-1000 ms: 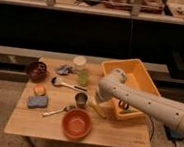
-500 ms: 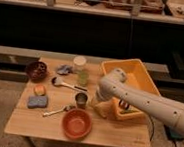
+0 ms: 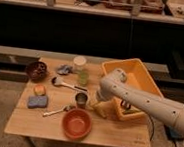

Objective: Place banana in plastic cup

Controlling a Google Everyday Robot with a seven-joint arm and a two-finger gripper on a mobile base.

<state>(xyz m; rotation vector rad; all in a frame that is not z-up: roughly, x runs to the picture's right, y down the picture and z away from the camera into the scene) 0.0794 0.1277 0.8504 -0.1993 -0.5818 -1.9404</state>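
The banana point(image 3: 100, 110) is pale yellow and lies on the wooden table point(image 3: 118, 134), just right of the short metal cup point(image 3: 81, 99) and against the front left corner of the yellow bin. The plastic cup point(image 3: 80, 70) stands upright at the back middle of the table, greenish below and whitish at the rim. My gripper point(image 3: 96, 103) is at the end of the white arm that reaches in from the right. It hangs right over the banana's left end and partly hides it. I cannot tell whether it touches the banana.
A yellow bin point(image 3: 141, 79) with small items stands at the right. An orange bowl point(image 3: 77, 123), a metal spoon point(image 3: 56, 111), a dark-headed brush point(image 3: 66, 84), a blue sponge point(image 3: 38, 101), a dark bowl point(image 3: 36, 70) and a grey cloth point(image 3: 64, 68) fill the left and front.
My arm has sunk slightly toward the banana. The yellow bin has shifted slightly to the right.
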